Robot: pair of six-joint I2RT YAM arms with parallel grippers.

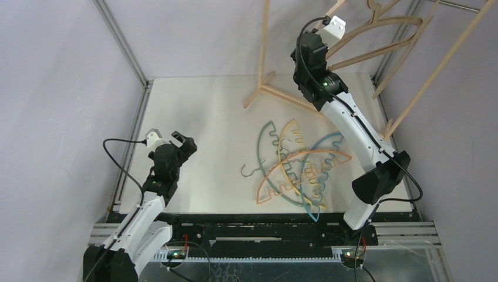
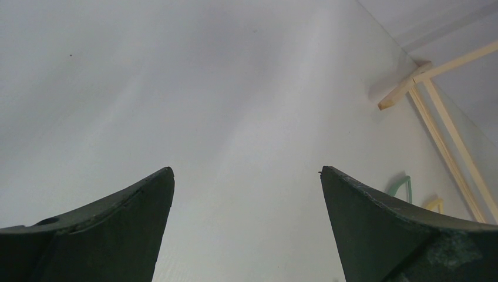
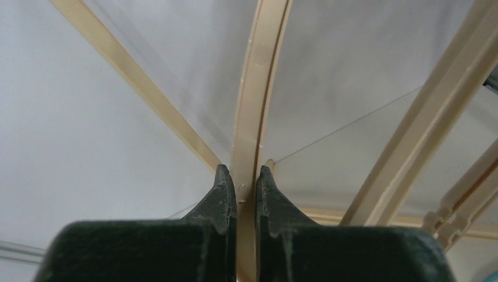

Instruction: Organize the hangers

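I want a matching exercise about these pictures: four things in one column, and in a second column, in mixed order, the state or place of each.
1. left gripper
2. right gripper
3. coloured hangers
4. rack frame

A. lying in a heap on the table
B. open, holding nothing
C. shut on a beige wooden hanger
D. standing at the table's far side

Pairs: 1-B, 2-C, 3-A, 4-D
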